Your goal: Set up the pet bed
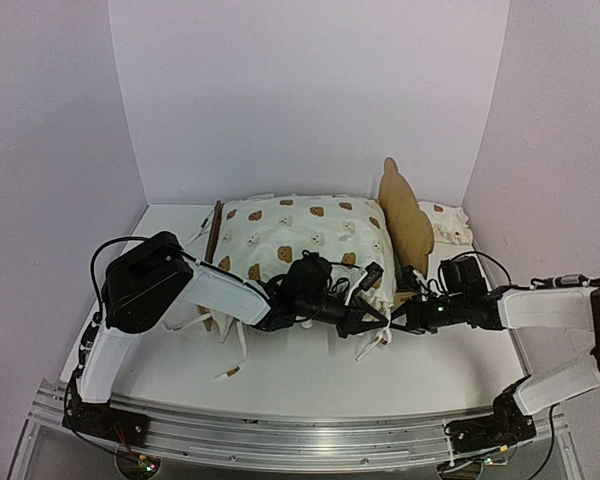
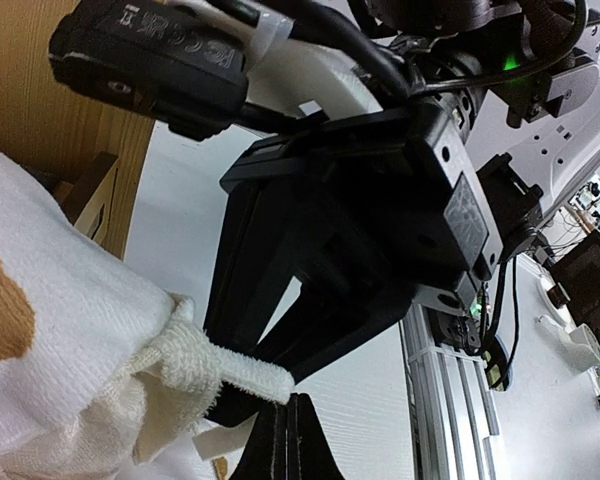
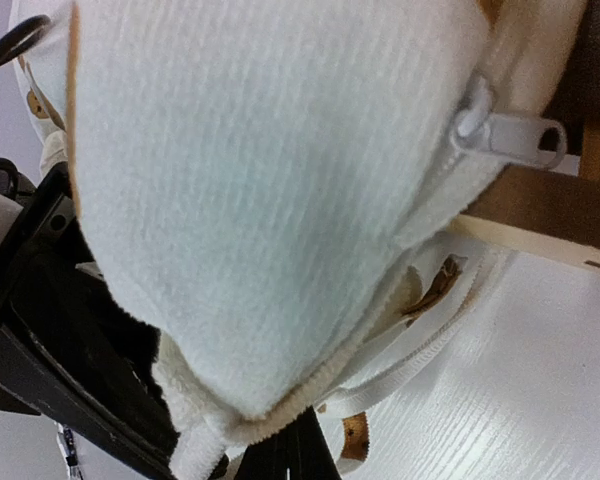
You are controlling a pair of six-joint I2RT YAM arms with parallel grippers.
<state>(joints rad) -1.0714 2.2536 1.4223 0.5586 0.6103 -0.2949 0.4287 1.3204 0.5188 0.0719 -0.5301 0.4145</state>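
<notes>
The pet bed [image 1: 405, 205] stands on the table [image 1: 310, 385] toward the back, with its bear-eared headboard upright at the right end; the cushion [image 1: 300, 235] lies in the frame and hides the base, so the main step looks done. It bulges above the low rails, and its near right corner hangs over the frame edge, so it may not be seated fully.

Tie strings [image 1: 230, 350] trail loose on the table along the near side, but those at the near right corner are looped into a knot; fastening the loose ones seems to remain. The small pillow [image 1: 450, 225] lies outside the bed, on the table beyond the headboard, so placing it also appears left to do; the bed holds only the cushion.

Both arms meet at that near right corner. The left gripper [image 1: 372, 325] has its jaws drawn together, a tie end just at the tips; whether it is pinched cannot be told. The right gripper [image 1: 398, 318] likewise shows narrow jaws under the cushion corner, near the zipper pull [image 3: 510, 130]; a grip there is uncertain.
</notes>
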